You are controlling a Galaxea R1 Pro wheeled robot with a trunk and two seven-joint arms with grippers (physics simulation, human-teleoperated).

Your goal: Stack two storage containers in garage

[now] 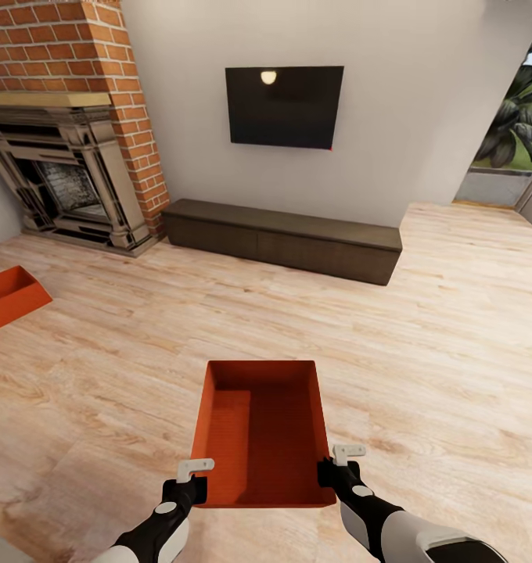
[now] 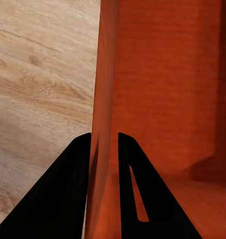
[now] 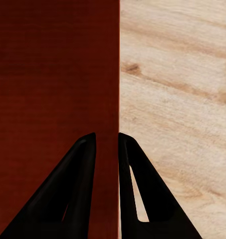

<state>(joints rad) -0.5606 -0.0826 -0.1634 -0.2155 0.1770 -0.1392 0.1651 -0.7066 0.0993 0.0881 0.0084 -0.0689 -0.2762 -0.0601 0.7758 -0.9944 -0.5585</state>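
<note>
A red-orange open-top storage container (image 1: 262, 430) sits straight ahead of me over the light wood-plank floor, held at its near end by both arms. My left gripper (image 1: 194, 486) is shut on its left wall (image 2: 104, 99), one finger on each side. At the opposite side my right gripper (image 1: 332, 475) is shut on the right wall (image 3: 117, 74) in the same way. The container is empty inside. Whether it rests on the planks or hangs just above them I cannot tell. The second storage container (image 1: 9, 294) lies on the floor at the far left, near the fireplace.
A brick fireplace (image 1: 62, 180) stands at the back left. Along the far wall runs a long dark low cabinet (image 1: 282, 238) beneath a wall-mounted TV (image 1: 284, 105). An opening with plants (image 1: 516, 117) is at the back right. Wood floor (image 1: 454, 352) spreads all around.
</note>
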